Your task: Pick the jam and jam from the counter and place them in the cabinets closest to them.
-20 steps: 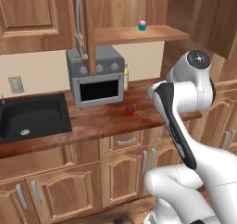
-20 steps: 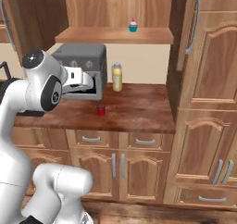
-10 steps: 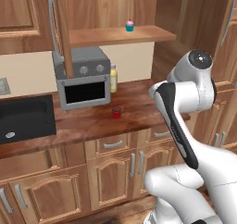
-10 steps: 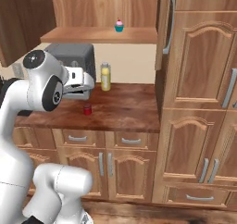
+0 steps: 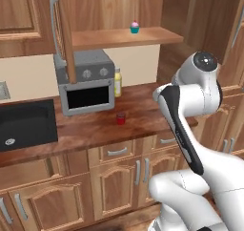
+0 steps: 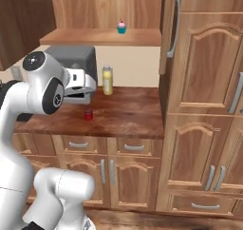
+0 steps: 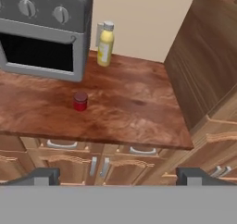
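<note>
Small jar (image 5: pixel 121 118) stands on the surface (image 5: pixel 143 110), near its front edge, just right of and in front of the toaster oven (image 5: pixel 86 82). Tall bottle (image 5: pixel 117 82) at the back by the wall, right beside the oven's right side, behind the jar. Sink (image 5: pixel 26 125) set into the surface left of the oven. Open shelf (image 5: pixel 124 37) above the oven, cupcake (image 5: pixel 135 27) on it. Tall cabinet (image 6: pixel 204 100) bounds the surface on the right. Drawers (image 7: pixel 65 145) below the front edge.

Sink (image 5: pixel 24 125) cut off at left edge, toaster oven (image 6: pixel 76 62) partly behind the arm, gripper (image 7: pixel 118 176) tips barely visible
</note>
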You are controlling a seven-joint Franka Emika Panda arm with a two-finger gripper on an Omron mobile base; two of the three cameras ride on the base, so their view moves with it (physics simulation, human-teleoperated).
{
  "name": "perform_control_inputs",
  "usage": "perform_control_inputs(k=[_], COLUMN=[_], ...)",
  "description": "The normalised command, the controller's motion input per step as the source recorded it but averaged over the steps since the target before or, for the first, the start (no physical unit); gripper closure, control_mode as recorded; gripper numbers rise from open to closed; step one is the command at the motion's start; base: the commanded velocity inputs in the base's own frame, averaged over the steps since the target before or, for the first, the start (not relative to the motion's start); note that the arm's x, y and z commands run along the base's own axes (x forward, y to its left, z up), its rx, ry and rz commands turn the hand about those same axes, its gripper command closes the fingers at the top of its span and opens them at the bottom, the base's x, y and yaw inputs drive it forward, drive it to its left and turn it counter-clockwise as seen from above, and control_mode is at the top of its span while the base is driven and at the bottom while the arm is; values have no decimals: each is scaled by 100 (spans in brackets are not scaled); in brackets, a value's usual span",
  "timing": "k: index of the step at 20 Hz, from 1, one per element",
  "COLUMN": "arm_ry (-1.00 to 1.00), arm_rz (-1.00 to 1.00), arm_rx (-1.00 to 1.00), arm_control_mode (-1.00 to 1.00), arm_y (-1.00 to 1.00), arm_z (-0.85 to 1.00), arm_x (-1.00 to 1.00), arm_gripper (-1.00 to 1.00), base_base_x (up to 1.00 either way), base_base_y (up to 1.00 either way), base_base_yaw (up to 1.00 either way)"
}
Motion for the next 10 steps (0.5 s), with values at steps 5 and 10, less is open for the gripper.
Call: perform_control_inputs(k=[5,10], arm_ry=[0,0], arm_rz=[0,0], arm_rx=[0,0], arm_control_mode=[100,100], arm_y=[0,0], arm_z=[0,0], arm_x=[0,0], arm_gripper=[-100,-100], base_base_x=[43,48], base_base_y=[0,0], base_base_yaw=[-1,-2])
